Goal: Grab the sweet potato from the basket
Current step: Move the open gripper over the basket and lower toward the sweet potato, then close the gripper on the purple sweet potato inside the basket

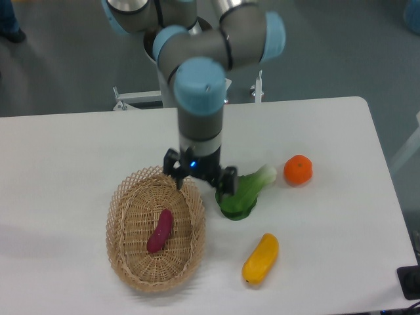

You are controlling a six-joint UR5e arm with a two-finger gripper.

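The sweet potato (160,230), a small magenta-purple tuber, lies in the middle of the tan wicker basket (121,252) at the front left of the table. My gripper (201,180) hangs above the basket's far right rim, up and to the right of the sweet potato. Its two dark fingers are spread apart and hold nothing. One finger is over the basket's rim, the other is in front of the green vegetable.
A green leafy vegetable (246,193) lies just right of the basket, partly behind my gripper. An orange (298,170) sits further right. A yellow oblong vegetable (260,259) lies at the front right of the basket. The white table's (65,157) front edge is near.
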